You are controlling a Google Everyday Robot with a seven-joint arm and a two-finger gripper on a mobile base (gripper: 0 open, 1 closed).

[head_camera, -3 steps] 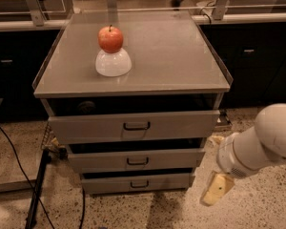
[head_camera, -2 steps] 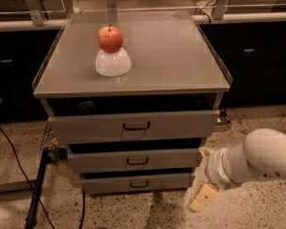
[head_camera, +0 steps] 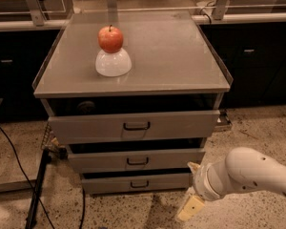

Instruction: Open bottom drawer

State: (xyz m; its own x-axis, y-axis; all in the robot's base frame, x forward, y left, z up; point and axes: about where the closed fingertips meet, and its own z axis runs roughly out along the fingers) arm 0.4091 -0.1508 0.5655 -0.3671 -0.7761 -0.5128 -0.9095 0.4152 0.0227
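Note:
The grey metal cabinet (head_camera: 133, 87) has three drawer fronts. The bottom drawer (head_camera: 109, 182) is the shortest and narrowest, with a small dark loop handle (head_camera: 139, 184). It sits slightly out, like the two above it. My gripper (head_camera: 189, 208) hangs low at the cabinet's front right corner, just right of and below the bottom drawer front, a little above the floor. Two cream fingers show, pointing down-left. My white arm (head_camera: 248, 173) reaches in from the right edge.
A red apple (head_camera: 110, 38) sits on an upturned white bowl (head_camera: 113, 63) on the cabinet top. Black cables (head_camera: 38, 194) run over the speckled floor at the left. Dark counters stand behind the cabinet.
My arm has swung left and lower, bringing the gripper from right of the middle drawer down to the bottom drawer's right end. The drawers have not moved.

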